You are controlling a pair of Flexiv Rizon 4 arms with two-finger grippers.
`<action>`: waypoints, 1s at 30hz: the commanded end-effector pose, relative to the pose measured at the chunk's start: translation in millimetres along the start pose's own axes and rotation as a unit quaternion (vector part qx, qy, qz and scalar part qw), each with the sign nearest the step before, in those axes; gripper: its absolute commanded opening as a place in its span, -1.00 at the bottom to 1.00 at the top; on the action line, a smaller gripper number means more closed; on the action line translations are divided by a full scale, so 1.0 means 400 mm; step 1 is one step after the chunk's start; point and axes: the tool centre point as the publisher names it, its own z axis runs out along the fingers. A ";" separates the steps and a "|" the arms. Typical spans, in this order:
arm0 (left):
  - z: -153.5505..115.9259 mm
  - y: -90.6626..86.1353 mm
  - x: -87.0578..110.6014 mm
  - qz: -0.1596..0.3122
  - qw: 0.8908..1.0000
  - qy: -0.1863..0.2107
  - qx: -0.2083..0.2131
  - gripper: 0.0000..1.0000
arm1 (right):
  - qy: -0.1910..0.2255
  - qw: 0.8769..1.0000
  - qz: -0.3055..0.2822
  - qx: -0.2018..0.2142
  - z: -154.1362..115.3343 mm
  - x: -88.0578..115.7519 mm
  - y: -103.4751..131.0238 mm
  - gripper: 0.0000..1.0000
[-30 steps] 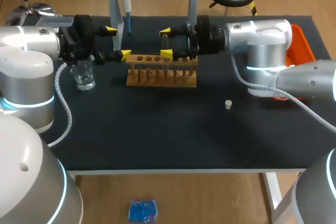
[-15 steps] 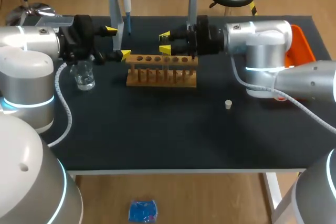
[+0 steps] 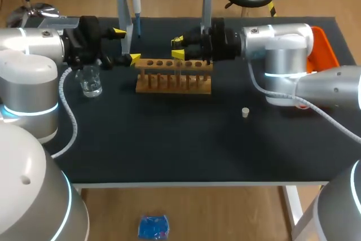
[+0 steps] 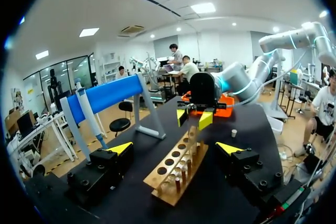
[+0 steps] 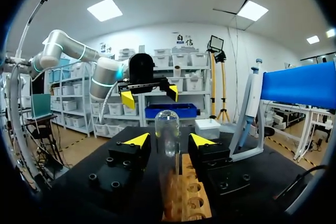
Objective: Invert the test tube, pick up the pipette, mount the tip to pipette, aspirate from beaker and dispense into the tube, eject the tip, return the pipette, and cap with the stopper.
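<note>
Wooden test tube rack (image 3: 174, 76) mid-table, clear glass test tube (image 5: 167, 129) standing in it, right gripper (image 3: 177, 47) narrowly spread around tube, not quite touching, left gripper (image 3: 125, 44) spread wide at rack's left end, glass beaker (image 3: 90, 81) beyond, small white stopper (image 3: 245, 112) right-front.

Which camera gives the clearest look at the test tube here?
The right wrist view: the tube stands large and upright, rounded end up, at the right gripper, over the rack. The head view shows only a faint glint at that gripper; the left wrist view shows it small and far off.
</note>
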 end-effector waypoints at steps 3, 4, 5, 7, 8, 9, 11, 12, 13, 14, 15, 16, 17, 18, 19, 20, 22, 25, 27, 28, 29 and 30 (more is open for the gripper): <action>0.002 0.001 0.001 0.000 1.000 -0.002 0.001 1.00 | 0.010 1.000 -0.002 0.001 0.003 -0.012 -0.003 -0.42; 0.002 0.001 0.001 0.000 1.000 -0.002 0.001 1.00 | 0.013 1.000 -0.002 0.000 0.003 -0.013 -0.002 -0.47; 0.002 0.001 0.001 0.000 1.000 -0.002 0.001 1.00 | 0.014 1.000 -0.003 0.000 0.003 -0.013 -0.001 -0.51; 0.002 0.001 0.001 0.000 1.000 -0.002 0.001 1.00 | 0.022 1.000 -0.003 -0.005 0.003 -0.011 0.003 -0.99; 0.002 0.001 0.001 0.000 1.000 -0.002 0.001 1.00 | 0.022 1.000 -0.003 -0.005 0.003 -0.011 0.003 -1.00; 0.002 0.001 0.001 0.000 1.000 -0.002 0.001 1.00 | 0.027 1.000 -0.001 -0.009 0.003 -0.010 0.004 -1.00; 0.002 0.001 0.001 0.000 1.000 -0.002 0.001 1.00 | 0.028 1.000 -0.002 -0.009 0.002 -0.009 0.005 -1.00; 0.002 0.001 0.001 0.000 1.000 -0.002 0.001 1.00 | 0.028 1.000 -0.002 -0.009 0.002 -0.009 0.005 -1.00; 0.002 0.001 0.001 0.000 1.000 -0.002 0.001 1.00 | 0.029 1.000 -0.002 -0.008 0.002 -0.008 0.005 -1.00; 0.002 0.001 0.001 0.000 1.000 -0.002 0.001 1.00 | 0.029 1.000 -0.002 -0.008 0.001 -0.008 0.005 -1.00; 0.002 0.001 0.001 0.000 1.000 -0.002 0.001 1.00 | 0.029 1.000 -0.003 -0.006 0.001 -0.007 0.006 -1.00; 0.002 0.001 0.001 0.000 1.000 -0.002 0.001 1.00 | 0.029 1.000 -0.003 -0.006 0.000 -0.006 0.008 -1.00; 0.002 0.001 0.001 0.000 1.000 -0.002 0.001 1.00 | 0.029 1.000 -0.003 -0.005 -0.002 -0.005 0.010 -1.00; 0.002 0.001 0.001 0.000 1.000 -0.002 0.001 1.00 | 0.029 1.000 -0.004 -0.005 -0.003 -0.004 0.013 -1.00; 0.002 0.001 0.001 0.000 1.000 -0.002 0.001 1.00 | 0.029 1.000 -0.004 -0.005 -0.004 -0.004 0.017 -1.00; 0.002 0.001 0.001 0.000 1.000 -0.002 0.001 1.00 | 0.029 1.000 -0.005 -0.005 -0.005 -0.003 0.019 -1.00; 0.002 0.001 0.001 0.000 1.000 -0.002 0.001 1.00 | 0.029 1.000 -0.006 -0.006 -0.007 0.001 0.030 -1.00; 0.002 0.001 0.001 0.000 1.000 -0.002 0.001 1.00 | 0.029 1.000 -0.006 -0.007 -0.009 0.004 0.041 -1.00; 0.002 0.001 0.001 0.000 1.000 -0.002 0.001 1.00 | 0.030 1.000 -0.007 -0.007 -0.010 0.008 0.048 -1.00; 0.002 0.001 0.001 0.000 1.000 -0.002 0.001 1.00 | 0.030 1.000 -0.007 -0.007 -0.011 0.009 0.051 -1.00; 0.002 0.001 0.001 0.000 1.000 -0.002 0.001 1.00 | 0.030 0.999 -0.008 -0.008 -0.011 0.011 0.055 -1.00; 0.002 0.001 0.001 0.000 1.000 -0.002 0.001 1.00 | 0.030 0.999 -0.008 -0.008 -0.011 0.013 0.057 -1.00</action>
